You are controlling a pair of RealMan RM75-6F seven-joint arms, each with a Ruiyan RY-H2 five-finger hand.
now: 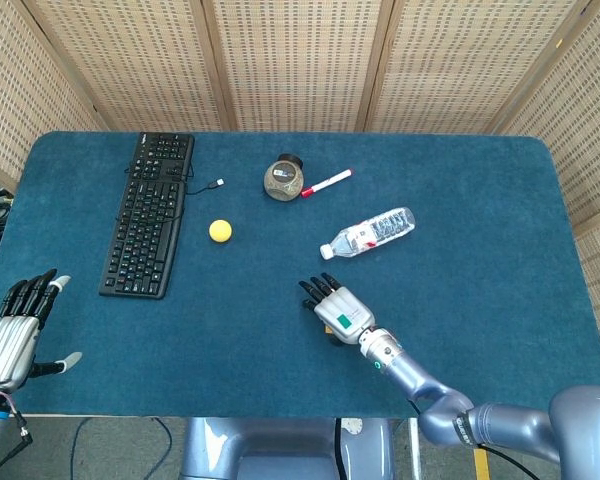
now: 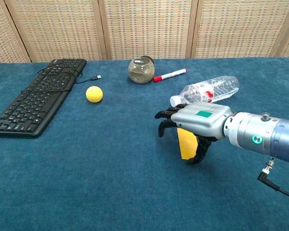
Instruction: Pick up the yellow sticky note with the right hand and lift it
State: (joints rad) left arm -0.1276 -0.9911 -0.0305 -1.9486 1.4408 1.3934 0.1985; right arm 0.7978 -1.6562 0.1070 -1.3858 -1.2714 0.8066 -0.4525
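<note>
**Right hand parked over the yellow sticky note, note partly tucked under it**

Head view first. The right hand [image 1: 338, 312] sits palm-down near the front middle of the blue table [image 1: 480, 330], fingers pointing toward the far left. The yellow sticky note is basically hidden under it from up here, so this camera shows nothing useful about the grip. The left hand [image 1: 10, 335] is way off at the near left edge, fingers spread apart, holding nothing. Further back on the table: a black keyboard [image 1: 149, 214] on the left, a yellow ball [image 1: 220, 231] just right of it, a round jar [image 1: 284, 178] lying on its side with a red marker [image 1: 326, 183] beside it, and a water bottle [image 1: 368, 233] lying down, a bit beyond the right hand.

Chest view is the good one. The yellow sticky note [image 2: 186, 143] shows under the right hand [image 2: 198, 120], lying flat on the cloth. The thumb [image 2: 200, 152] hangs down just right of the note and the other fingers [image 2: 165, 115] curl down on its left. Whether it's actually pinching the note, I can't tell; the contact is hidden behind the palm. The water bottle [image 2: 211, 90] lies just behind the hand, with the round jar [image 2: 141, 70], red marker [image 2: 170, 75], yellow ball [image 2: 94, 94] and black keyboard [image 2: 36, 97] farther back and left.
</note>
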